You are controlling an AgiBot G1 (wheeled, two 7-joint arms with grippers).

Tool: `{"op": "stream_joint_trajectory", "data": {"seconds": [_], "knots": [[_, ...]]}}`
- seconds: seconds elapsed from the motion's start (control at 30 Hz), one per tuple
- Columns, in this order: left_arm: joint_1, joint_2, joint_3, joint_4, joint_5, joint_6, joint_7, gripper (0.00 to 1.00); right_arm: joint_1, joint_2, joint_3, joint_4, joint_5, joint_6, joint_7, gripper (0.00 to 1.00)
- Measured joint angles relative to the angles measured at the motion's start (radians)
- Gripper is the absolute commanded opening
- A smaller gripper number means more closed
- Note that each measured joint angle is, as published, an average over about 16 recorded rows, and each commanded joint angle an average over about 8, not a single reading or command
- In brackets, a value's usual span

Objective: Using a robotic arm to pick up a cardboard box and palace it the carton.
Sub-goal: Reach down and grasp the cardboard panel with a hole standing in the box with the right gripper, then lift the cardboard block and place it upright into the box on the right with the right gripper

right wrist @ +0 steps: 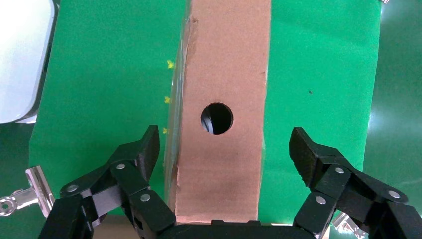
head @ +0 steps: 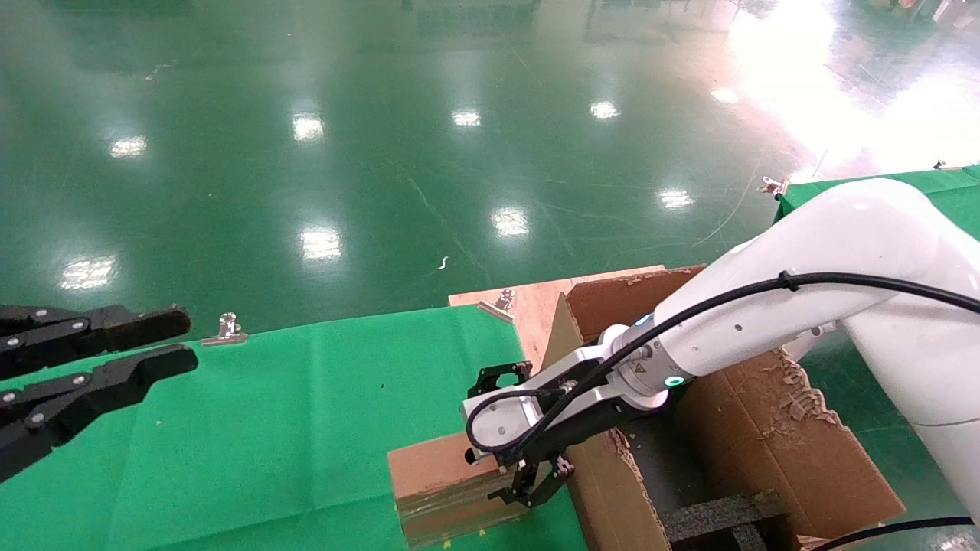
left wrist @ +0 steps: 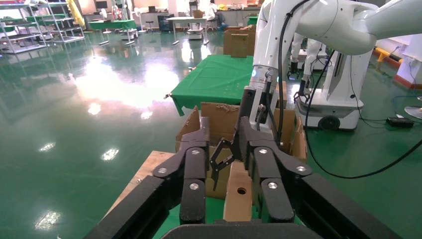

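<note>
Left gripper [head: 164, 340]: hanging idle at the left edge of the head view, above the green cloth [head: 306, 428], fingers nearly closed and holding nothing.

Cardboard box [head: 448, 490]: standing on edge on the cloth, just beside the carton's near wall, its narrow side with the round hole [right wrist: 217, 118] facing up.

Robotic arm [head: 766, 306]: reaching in from the right across the carton, wrist angling down so the right gripper [head: 528, 478] is pointing at the box from above.

Right gripper state: spread wide — one finger [right wrist: 134, 164] sitting close beside the taped face, the other [right wrist: 311, 159] standing clear of the far face; nothing gripped yet.

Step in hand: lining up the grasp, by my reading — the pick is not yet made.

Next move: probably calling for closing squarely on the box's two broad faces, then lifting high enough to clear the ragged flap.

Carton [head: 766, 444]: sitting open to the right of the box, black foam [head: 720, 516] showing inside.
</note>
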Motion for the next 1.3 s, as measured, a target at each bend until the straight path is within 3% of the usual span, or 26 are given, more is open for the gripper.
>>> {"op": "stream_joint_trajectory", "data": {"seconds": [0.93, 1.3], "knots": [[0.000, 0.000, 0.000, 0.000, 0.000, 0.000, 0.000, 1.00, 0.003, 0.005, 0.010, -0.008, 0.016, -0.001, -0.005, 0.00], [0.000, 0.000, 0.000, 0.000, 0.000, 0.000, 0.000, 1.00, 0.111, 0.029, 0.033, -0.066, 0.106, -0.036, -0.029, 0.00]]}}
